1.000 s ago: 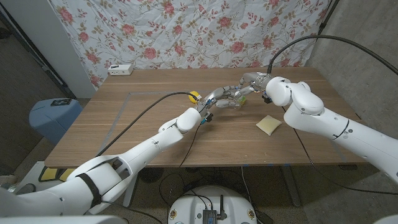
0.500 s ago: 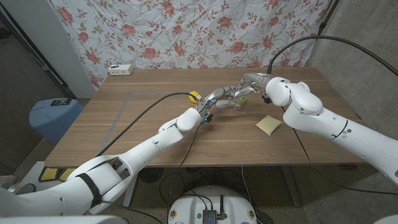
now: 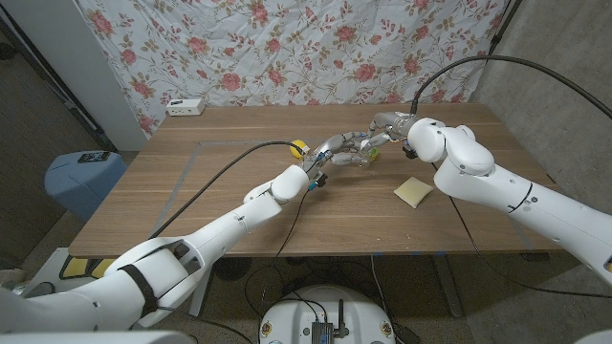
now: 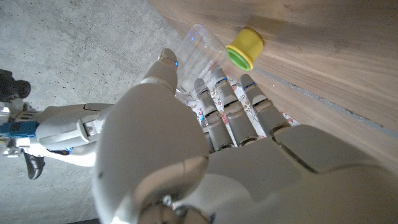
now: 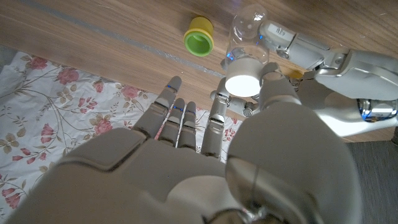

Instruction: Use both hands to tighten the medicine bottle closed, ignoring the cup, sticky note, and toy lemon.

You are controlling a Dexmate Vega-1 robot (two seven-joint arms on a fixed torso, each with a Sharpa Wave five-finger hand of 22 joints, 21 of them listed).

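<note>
The medicine bottle [image 3: 360, 154] is clear with a white cap and hangs above the table's far middle, between my two hands. My left hand [image 3: 335, 151] grips its clear body [image 4: 200, 45], fingers wrapped around it. My right hand [image 3: 389, 125] comes from the other side. Its thumb and fingers are part open at the white cap [image 5: 243, 82]. In the right wrist view the left hand [image 5: 323, 57] shows beyond the cap, holding the bottle's body [image 5: 247, 23]. Left hand [image 4: 186, 143] and right hand [image 5: 205, 162] each take up much of their own wrist view.
A yellow cup [image 5: 199, 35] with a green inside lies on the table just past the bottle, as in the left wrist view [image 4: 244, 48]. A yellow toy lemon [image 3: 298, 147] sits beside my left forearm. A pale sticky note [image 3: 413, 190] lies at the right. A white box [image 3: 185, 107] stands far left.
</note>
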